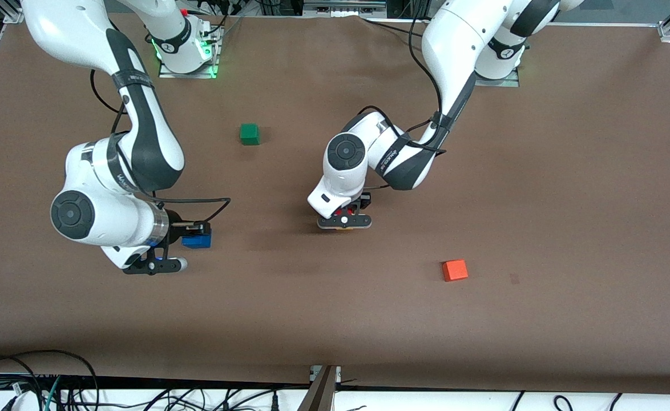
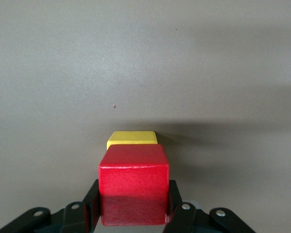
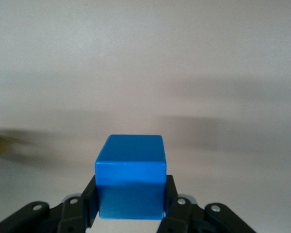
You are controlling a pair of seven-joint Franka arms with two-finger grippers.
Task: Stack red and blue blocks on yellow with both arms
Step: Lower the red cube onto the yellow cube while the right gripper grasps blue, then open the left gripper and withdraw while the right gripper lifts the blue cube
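The yellow cube sits mid-table, and our left gripper, pinching the red cube, hangs just over it, so we judge this arm goes first. Toward the right arm's end from yellow, our right gripper pinches the blue cube.

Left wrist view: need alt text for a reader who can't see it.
The left gripper holds a red block between its black fingers, just above a yellow block that shows partly past the red one. Around them is only the plain table surface, with a soft shadow beside the blocks.
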